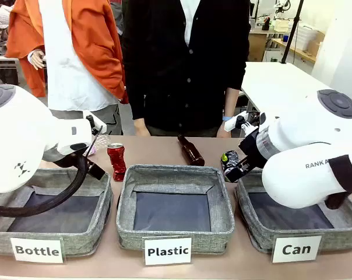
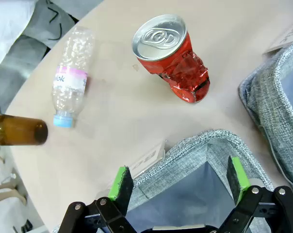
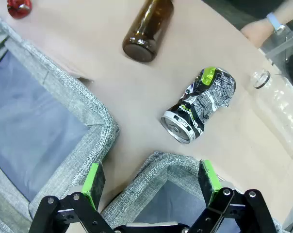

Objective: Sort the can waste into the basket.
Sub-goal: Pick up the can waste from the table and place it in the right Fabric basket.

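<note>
Left gripper (image 2: 180, 178) spread, empty, near the crushed red can (image 2: 173, 58); right gripper (image 3: 151, 178) spread, empty, near the dark can (image 3: 200, 104).

Crushed red metal can (image 2: 173, 60) glossy, creased; crushed dark green-printed metal can (image 3: 200, 104) shiny too. Square grey "Can" basket (image 1: 254, 230): rough woven cloth, matt.

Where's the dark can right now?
In the front view, the dark can lies on the table at right, just past the Can basket and right of the brown bottle.
</note>
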You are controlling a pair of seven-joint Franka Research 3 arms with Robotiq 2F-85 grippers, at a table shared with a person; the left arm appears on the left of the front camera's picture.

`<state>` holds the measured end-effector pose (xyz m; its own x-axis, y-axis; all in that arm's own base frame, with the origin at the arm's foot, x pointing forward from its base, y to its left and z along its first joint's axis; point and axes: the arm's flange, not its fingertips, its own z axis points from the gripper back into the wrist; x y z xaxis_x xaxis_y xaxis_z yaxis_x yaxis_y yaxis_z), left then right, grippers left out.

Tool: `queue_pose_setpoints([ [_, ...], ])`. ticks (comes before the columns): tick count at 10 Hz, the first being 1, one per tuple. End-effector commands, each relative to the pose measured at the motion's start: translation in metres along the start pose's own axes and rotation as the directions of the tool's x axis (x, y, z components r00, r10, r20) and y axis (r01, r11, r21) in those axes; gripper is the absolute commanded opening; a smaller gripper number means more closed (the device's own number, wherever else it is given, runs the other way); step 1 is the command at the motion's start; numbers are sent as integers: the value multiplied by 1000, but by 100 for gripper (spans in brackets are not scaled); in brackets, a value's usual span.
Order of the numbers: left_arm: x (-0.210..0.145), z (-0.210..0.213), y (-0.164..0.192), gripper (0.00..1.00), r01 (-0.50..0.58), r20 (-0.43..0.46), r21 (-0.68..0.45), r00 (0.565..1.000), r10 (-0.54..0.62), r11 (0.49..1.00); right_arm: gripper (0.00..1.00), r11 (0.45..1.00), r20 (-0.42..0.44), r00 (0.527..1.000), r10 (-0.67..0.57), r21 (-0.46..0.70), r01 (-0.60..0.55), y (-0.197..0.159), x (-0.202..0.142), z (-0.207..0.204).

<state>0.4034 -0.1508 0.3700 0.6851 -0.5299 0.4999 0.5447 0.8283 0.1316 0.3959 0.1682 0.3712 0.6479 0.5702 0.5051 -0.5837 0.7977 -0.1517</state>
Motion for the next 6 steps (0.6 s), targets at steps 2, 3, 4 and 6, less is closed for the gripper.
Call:
queue_pose_setpoints([
  [2,0,0,0,100,0,0,0,1000,0,1000,100,1000,0,1000,0,0,0,0,0,0],
  [3,0,0,0,100,0,0,0,1000,0,1000,100,1000,0,1000,0,0,0,0,0,0],
  [4,0,0,0,100,0,0,0,1000,0,1000,100,1000,0,1000,0,0,0,0,0,0],
  [6,0,0,0,100,0,0,0,1000,0,1000,100,1000,0,1000,0,0,0,0,0,0],
])
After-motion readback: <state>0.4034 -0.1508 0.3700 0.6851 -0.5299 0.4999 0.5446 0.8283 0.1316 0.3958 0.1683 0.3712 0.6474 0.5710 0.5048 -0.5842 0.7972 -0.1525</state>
